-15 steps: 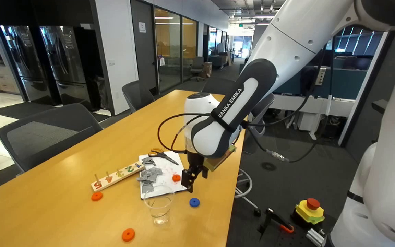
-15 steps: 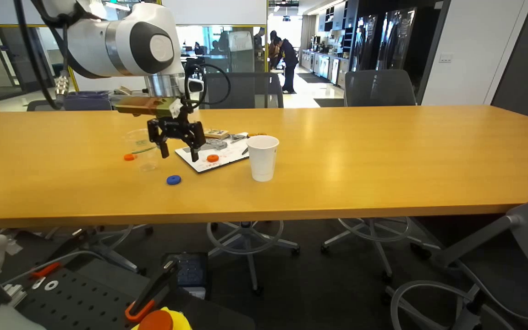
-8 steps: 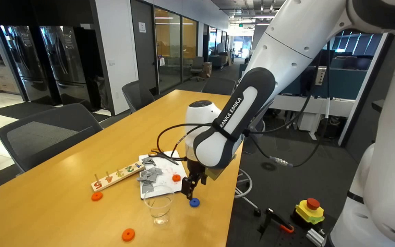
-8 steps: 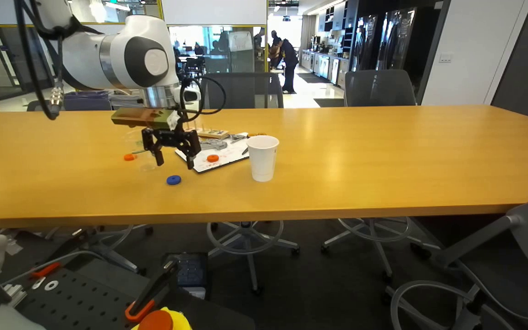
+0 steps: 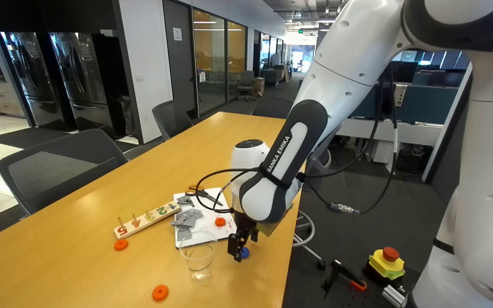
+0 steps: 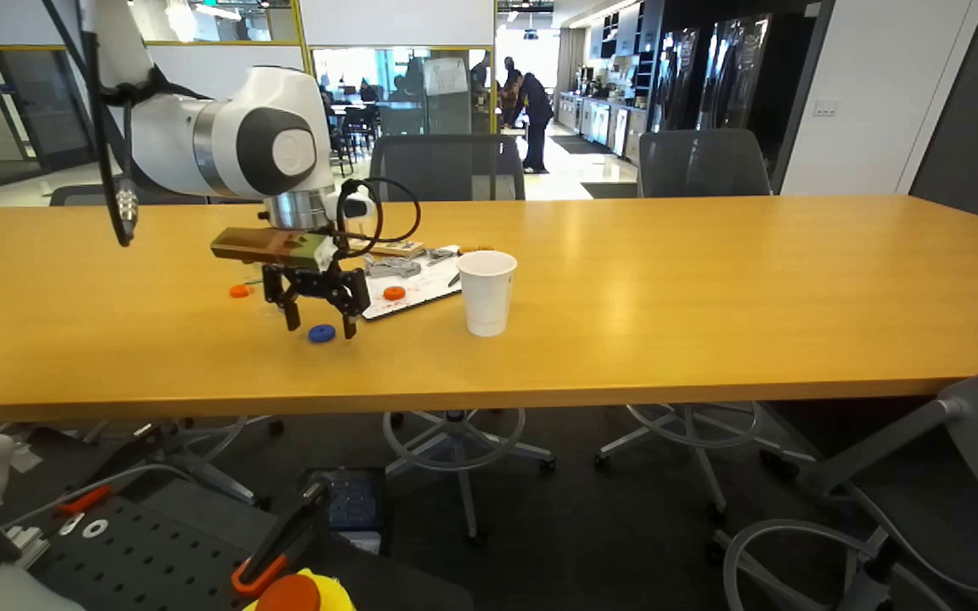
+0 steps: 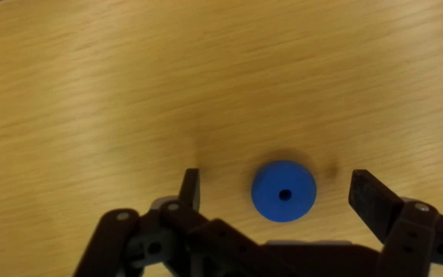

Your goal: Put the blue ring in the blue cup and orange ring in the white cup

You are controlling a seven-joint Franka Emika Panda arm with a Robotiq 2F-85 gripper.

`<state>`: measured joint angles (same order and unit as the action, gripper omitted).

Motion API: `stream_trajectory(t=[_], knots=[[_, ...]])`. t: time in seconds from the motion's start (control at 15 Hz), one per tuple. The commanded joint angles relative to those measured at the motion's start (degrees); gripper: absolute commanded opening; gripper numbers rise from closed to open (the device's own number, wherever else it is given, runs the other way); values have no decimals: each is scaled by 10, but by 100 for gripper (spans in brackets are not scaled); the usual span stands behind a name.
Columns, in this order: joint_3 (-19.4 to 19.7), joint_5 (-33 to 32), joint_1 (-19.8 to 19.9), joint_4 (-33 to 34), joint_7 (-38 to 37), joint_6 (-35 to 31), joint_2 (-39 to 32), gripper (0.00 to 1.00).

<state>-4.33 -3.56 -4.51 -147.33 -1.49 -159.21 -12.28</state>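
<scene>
Gripper [image 7: 275, 181], jaws spread apart, stands over the blue ring [image 7: 281, 179] near a long edge of the tabletop [image 6: 710, 297].

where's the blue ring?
In the wrist view, the blue ring lies on the table, right of centre, between the open jaws of the gripper, a gap each side; in an exterior view it's right of the clear cup.
</scene>
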Motion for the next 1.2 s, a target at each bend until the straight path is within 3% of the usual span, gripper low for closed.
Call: stream_trajectory(t=[0.0, 0.33, 0.4, 0.47, 0.8, 0.93, 1.13], knots=[[-11, 28, 8, 10, 27, -25, -18, 100], [-12, 32, 10, 6, 32, -46, -20, 100], [-12, 32, 10, 6, 33, -50, -20, 89], [-13, 33, 11, 6, 34, -52, -20, 73], [-5, 24, 9, 5, 24, -40, -8, 34], [4, 11, 3, 7, 14, -32, -2, 21], [25, -28, -17, 22, -16, -11, 12, 18]])
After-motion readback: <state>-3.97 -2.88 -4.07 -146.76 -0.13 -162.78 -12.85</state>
